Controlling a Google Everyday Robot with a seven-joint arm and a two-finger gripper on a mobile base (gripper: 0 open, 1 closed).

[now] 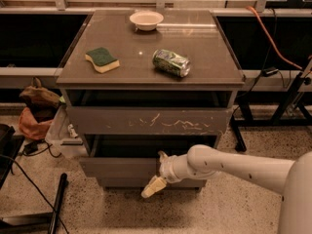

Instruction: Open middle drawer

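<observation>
Reaching in from the lower right, the robot's pale arm (234, 167) stretched across to the grey-brown cabinet (222, 57), and there was the gripper (154, 174), right up against the front of the middle drawer (117, 167). Its two fingers were spread apart: the upper one poked up at the drawer's top edge, while the lower one slanted down and left across the narrower bottom front (122, 182). Whether the upper finger hooked behind the edge or only touched it, I could not tell. The middle drawer sat second from the top, its plain front standing a little proud of the front below, with a dark gap showing above it. Over that gap hung the top drawer (97, 121), its tall front marked with white scratches. Up on the cabinet top, a green and yellow sponge (101, 59) lay to the left, a dented green can (171, 63) lay on its side near the middle, and a small white bowl (146, 19) stood at the back.
</observation>
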